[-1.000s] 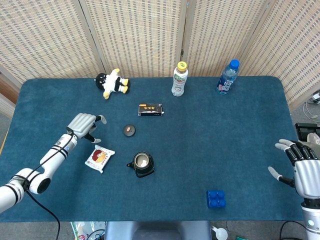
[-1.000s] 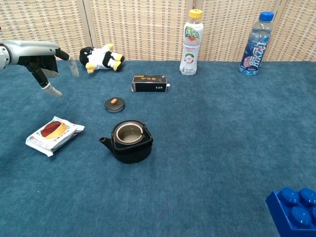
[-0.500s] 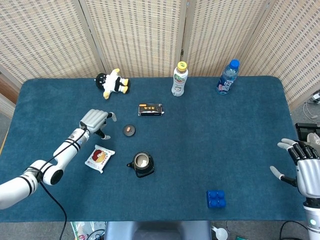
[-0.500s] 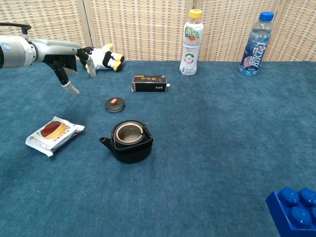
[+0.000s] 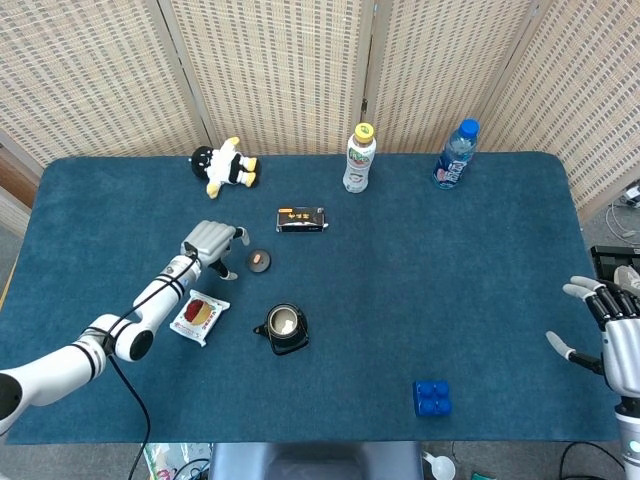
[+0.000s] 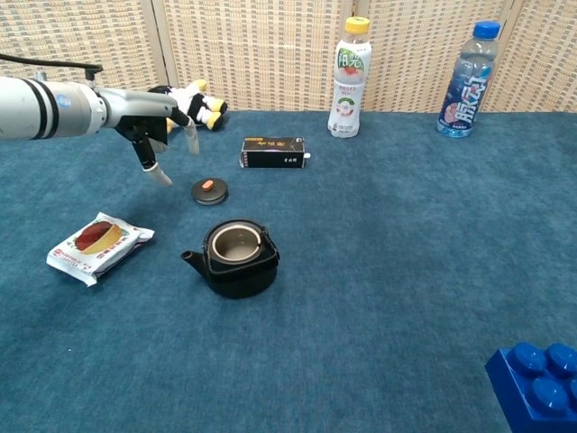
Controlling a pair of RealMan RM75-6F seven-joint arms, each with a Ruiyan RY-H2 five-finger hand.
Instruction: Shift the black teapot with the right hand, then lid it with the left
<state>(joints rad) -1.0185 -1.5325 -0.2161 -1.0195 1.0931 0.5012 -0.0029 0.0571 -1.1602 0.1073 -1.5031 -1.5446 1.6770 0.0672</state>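
On the blue-carpeted desk (image 5: 450,290), near its front middle, we see the squat black teapot (image 5: 283,329) (image 6: 236,259) standing upright and open-topped, spout pointing to the left of the pictures. Its small round black lid with an orange knob (image 5: 258,260) (image 6: 208,190) lies flat on the desk behind the pot, apart from it.

We find the left robot hand (image 5: 212,243) (image 6: 155,122) hovering just left of the lid, fingers spread and pointing down, holding nothing; we see a gap between its fingertips (image 6: 160,176) and the lid in the chest view. The right robot hand (image 5: 612,335) sits at the far right edge of the desk in the head view, well apart from the teapot, fingers apart and empty.

To the left of the teapot lies a white snack packet with a red picture (image 5: 199,316) (image 6: 98,246). Behind the lid rests a small black rectangular box (image 5: 301,219) (image 6: 273,152). Along the back of the desk we see a black, white and yellow plush toy (image 5: 226,166) (image 6: 185,106), a white bottle with a yellow cap (image 5: 358,158) (image 6: 350,78) and a clear bottle with a blue cap (image 5: 455,154) (image 6: 469,79). A blue toy brick (image 5: 431,397) (image 6: 536,383) sits near the front right.
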